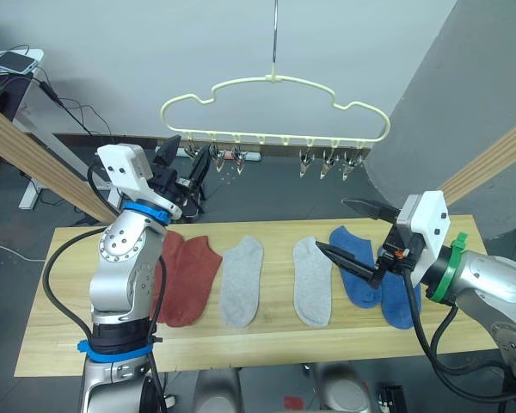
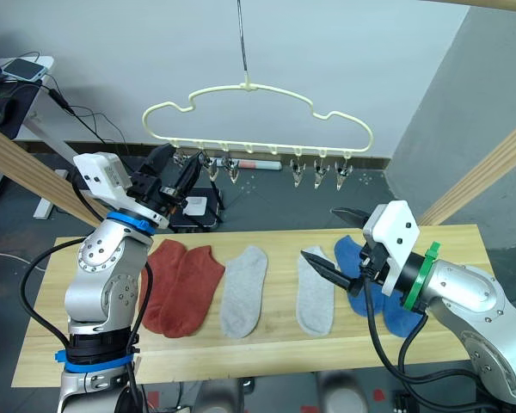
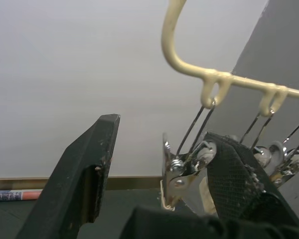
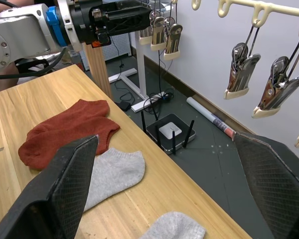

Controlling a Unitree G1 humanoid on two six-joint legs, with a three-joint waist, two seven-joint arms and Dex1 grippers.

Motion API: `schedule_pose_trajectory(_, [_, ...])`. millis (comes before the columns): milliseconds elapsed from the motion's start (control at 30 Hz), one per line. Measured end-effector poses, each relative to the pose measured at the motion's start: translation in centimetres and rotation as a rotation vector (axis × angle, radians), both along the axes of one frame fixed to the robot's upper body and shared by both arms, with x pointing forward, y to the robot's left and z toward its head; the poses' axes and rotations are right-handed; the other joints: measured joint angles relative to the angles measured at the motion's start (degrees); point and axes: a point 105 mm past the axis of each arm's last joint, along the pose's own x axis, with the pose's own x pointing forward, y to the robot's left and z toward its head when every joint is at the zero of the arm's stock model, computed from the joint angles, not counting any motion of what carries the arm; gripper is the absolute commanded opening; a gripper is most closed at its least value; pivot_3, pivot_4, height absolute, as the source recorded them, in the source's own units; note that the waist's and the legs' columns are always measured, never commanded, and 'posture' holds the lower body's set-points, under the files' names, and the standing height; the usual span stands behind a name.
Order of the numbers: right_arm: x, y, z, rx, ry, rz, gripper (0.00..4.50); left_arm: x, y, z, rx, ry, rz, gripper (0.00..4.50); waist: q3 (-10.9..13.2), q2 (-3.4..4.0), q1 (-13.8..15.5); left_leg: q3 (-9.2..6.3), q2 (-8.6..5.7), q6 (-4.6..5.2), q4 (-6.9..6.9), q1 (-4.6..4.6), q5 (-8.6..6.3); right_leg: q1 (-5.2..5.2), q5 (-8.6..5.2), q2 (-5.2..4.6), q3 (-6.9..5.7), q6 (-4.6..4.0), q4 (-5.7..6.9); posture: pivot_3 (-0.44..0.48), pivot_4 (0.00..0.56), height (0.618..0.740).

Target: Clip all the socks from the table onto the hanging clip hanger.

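Left gripper (image 1: 192, 162), fingers apart, brackets a small silver clip (image 3: 177, 174) to squeeze it; right gripper (image 1: 354, 227), fingers spread, hovers over blue fabric socks (image 1: 361, 267) on the pale wooden worktop (image 1: 267, 340).

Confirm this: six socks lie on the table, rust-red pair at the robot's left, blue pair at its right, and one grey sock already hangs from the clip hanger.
Not quite: no sock hangs from the clip hanger. The left eye view shows both grey socks lying on the table.

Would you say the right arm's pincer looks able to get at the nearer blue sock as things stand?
Probably yes: the right pincer is open, hovering beside the blue socks, which lie flat on the table with nothing over them.
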Motion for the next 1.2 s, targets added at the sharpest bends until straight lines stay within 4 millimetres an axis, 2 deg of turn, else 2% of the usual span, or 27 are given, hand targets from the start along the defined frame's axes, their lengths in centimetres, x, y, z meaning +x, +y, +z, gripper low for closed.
schedule_pose_trajectory(167, [0.0,0.0,0.0,0.001,-0.004,0.001,4.50,0.0,-0.1,0.0,-0.001,-0.002,-0.005,3.01,0.00,0.00,0.00,0.00,0.00,0.00,0.00,0.00,0.00,0.00,0.00,0.00,0.00,0.00,0.00,-0.202,0.370,0.730])
schedule_pose_trajectory(267, [0.0,0.0,0.0,0.001,-0.004,0.001,4.50,0.0,-0.2,0.2,0.001,-0.008,-0.010,2.52,0.00,0.00,0.00,0.00,0.00,0.00,0.00,0.00,0.00,0.00,0.00,0.00,0.00,0.00,0.00,-0.202,0.370,0.730])
schedule_pose_trajectory(433, [0.0,0.0,0.0,0.001,-0.004,0.000,4.50,0.0,-0.4,0.3,0.008,-0.011,-0.028,1.04,0.00,0.00,-0.01,0.00,0.00,0.00,0.00,0.00,0.00,0.00,0.00,0.00,0.00,0.00,-0.01,-0.207,0.368,0.730])
schedule_pose_trajectory(567, [0.0,0.0,0.1,0.002,-0.004,-0.004,4.50,-0.1,-0.5,0.3,0.010,-0.012,-0.033,0.22,0.00,0.00,-0.01,0.00,0.00,0.00,0.00,0.00,0.00,0.00,0.00,0.00,0.00,0.00,0.00,-0.206,0.368,0.730])
schedule_pose_trajectory(633, [0.1,0.0,0.1,0.003,-0.005,-0.006,4.50,-0.1,-0.6,0.3,0.013,-0.012,-0.039,0.03,0.00,0.00,-0.01,0.00,0.00,-0.01,0.00,0.00,0.00,0.00,0.00,0.00,0.00,0.00,0.00,-0.205,0.367,0.730])
schedule_pose_trajectory(800, [0.2,-0.4,-0.4,-0.008,0.001,-0.042,4.50,-0.1,-0.6,0.3,0.019,-0.014,-0.048,0.00,0.00,0.00,-0.01,0.00,0.00,-0.01,0.00,0.00,0.01,0.00,0.00,0.00,0.00,0.00,0.00,-0.199,0.374,0.730])
schedule_pose_trajectory(900, [0.4,-2.2,-3.4,-0.041,0.105,-0.156,4.50,-0.2,-0.5,0.6,0.034,-0.021,-0.047,0.00,0.00,0.00,0.16,-0.02,0.00,-0.03,-0.04,-0.02,0.01,0.00,-0.01,-0.01,-0.03,0.01,-0.02,-0.192,0.384,0.730])
schedule_pose_trajectory(1033, [0.4,-6.6,-8.2,-0.120,0.218,-0.404,4.50,-0.4,-0.4,1.0,0.067,-0.026,-0.053,0.00,0.13,-0.02,0.27,0.05,-0.02,-0.08,-0.03,-0.03,0.02,-0.02,-0.14,-0.05,0.04,0.27,-0.06,-0.183,0.401,0.730])
schedule_pose_trajectory(1200, [1.6,-10.5,-10.8,-0.115,0.226,-0.655,4.50,-0.7,-1.0,1.3,0.084,-0.020,-0.086,0.00,0.64,0.10,-0.06,0.11,0.02,-0.16,-0.04,0.04,0.08,-0.07,-0.16,0.04,0.16,0.34,-0.02,-0.175,0.418,0.730])
